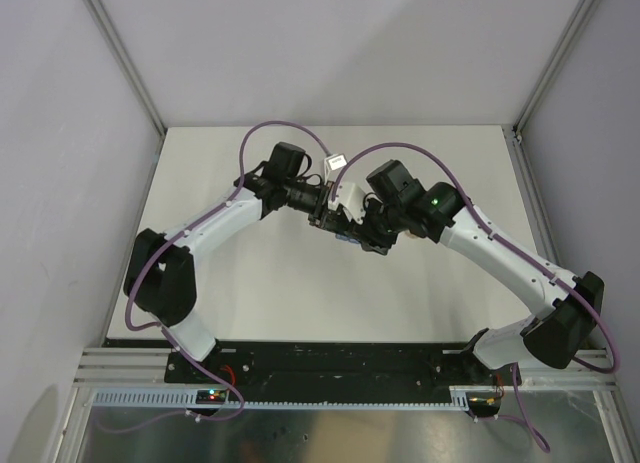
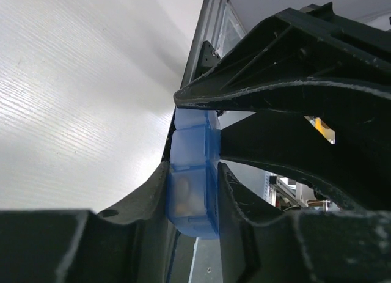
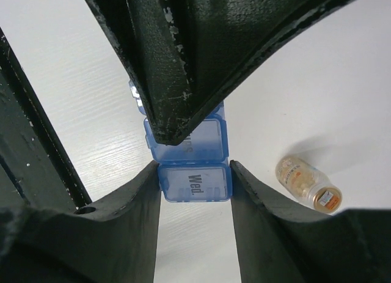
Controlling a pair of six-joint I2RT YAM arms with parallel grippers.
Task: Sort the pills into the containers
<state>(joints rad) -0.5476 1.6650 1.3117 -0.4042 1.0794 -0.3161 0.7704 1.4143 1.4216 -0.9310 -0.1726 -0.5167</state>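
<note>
The light-blue pill box is held above the table between both grippers. My right gripper is shut on its end compartment, whose closed lid reads "Wed.". My left gripper is shut across another end compartment of the box, one finger on each side. Pale pills show through that compartment's wall. In the top view the two grippers, left and right, meet at the table's middle, with a sliver of the blue box between them. The other compartments are partly hidden by fingers.
A small amber bottle with pale pills inside lies on its side on the white table, to the right of the box in the right wrist view. Metal frame posts stand at the back corners.
</note>
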